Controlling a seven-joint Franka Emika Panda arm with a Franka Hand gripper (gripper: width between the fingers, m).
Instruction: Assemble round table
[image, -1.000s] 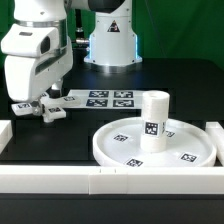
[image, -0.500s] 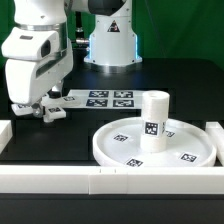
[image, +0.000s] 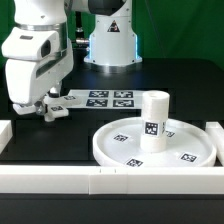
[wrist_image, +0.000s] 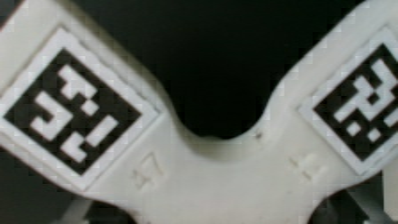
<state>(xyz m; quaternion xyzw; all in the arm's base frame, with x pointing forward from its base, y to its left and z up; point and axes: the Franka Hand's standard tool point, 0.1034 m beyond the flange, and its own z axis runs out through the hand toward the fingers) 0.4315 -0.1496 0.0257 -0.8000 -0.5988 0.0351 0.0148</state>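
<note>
The cross-shaped foot (image: 52, 110) lies on the black table at the exterior view's left. My gripper (image: 36, 108) is down on it, its fingers closed against the foot's sides. In the wrist view the foot (wrist_image: 205, 170) fills the picture, two of its arms spreading out with a square tag on each; the fingertips barely show. The large rimmed round disc (image: 105, 150) lies flat at the exterior view's right. The short cylinder leg (image: 153, 121) stands upright in its middle.
The marker board (image: 108, 98) lies flat behind the foot, in front of the arm's base (image: 110, 45). White border rails run along the front (image: 100, 180), the left (image: 5, 130) and the right (image: 215, 135) of the table.
The fingers have closed in from wide open onto the cross-shaped foot. The arm, the disc and the leg have stayed where they were.
</note>
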